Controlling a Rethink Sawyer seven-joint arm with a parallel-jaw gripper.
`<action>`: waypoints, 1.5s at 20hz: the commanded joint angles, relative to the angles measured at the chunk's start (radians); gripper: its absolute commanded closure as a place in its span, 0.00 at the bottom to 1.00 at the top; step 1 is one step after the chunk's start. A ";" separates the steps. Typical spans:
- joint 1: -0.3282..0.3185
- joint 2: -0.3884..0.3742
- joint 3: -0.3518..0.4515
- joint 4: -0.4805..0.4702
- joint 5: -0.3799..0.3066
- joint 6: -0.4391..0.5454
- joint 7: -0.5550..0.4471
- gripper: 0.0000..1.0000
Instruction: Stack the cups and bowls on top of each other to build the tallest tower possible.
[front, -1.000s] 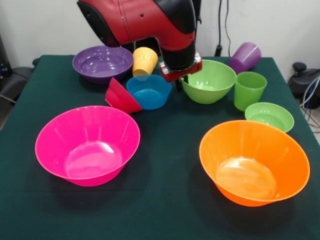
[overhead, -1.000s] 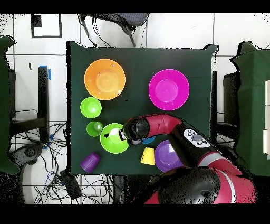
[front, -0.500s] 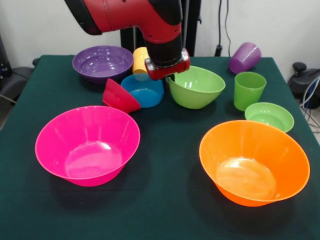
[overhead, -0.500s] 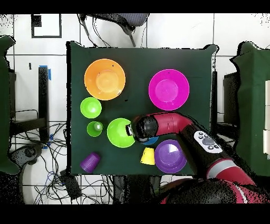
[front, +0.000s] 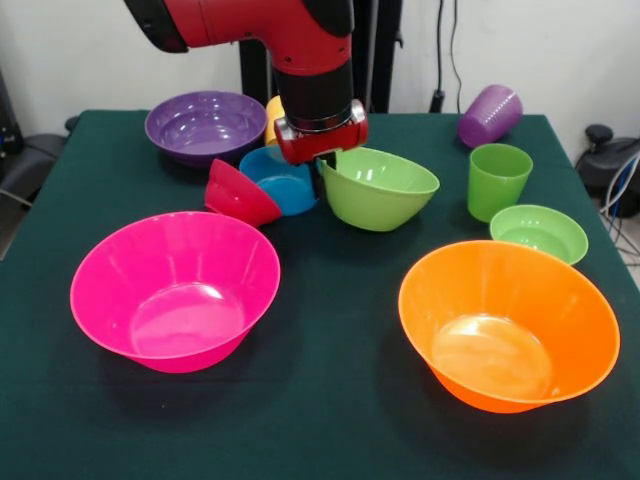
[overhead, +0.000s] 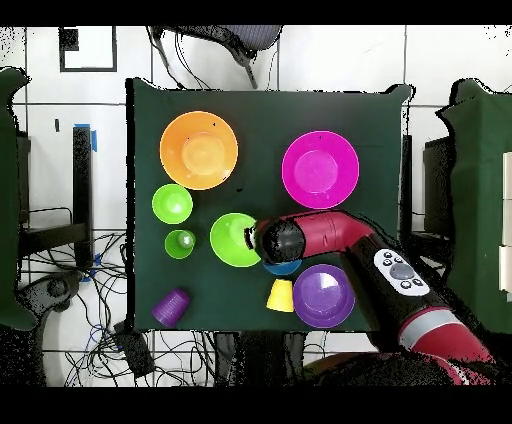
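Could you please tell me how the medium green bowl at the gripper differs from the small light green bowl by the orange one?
The medium green plastic bowl is clearly wider and deeper than the small light green plastic bowl. The medium one is tilted and lifted at its rim by the gripper; the small one sits level on the green tablecloth, untouched. The medium bowl is beside the small blue plastic bowl; the small one is next to the large orange plastic bowl. Both are glossy, round, empty and open side up.

Bright, even overhead light leaves glare in the pink bowl (front: 175, 290) and soft shadows beneath.
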 joint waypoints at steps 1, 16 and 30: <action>0.012 0.001 0.018 -0.075 -0.081 -0.067 -0.039 1.00; 0.041 0.014 -0.005 -0.089 -0.091 -0.065 -0.024 1.00; 0.056 0.013 -0.013 -0.100 -0.122 -0.026 -0.053 0.00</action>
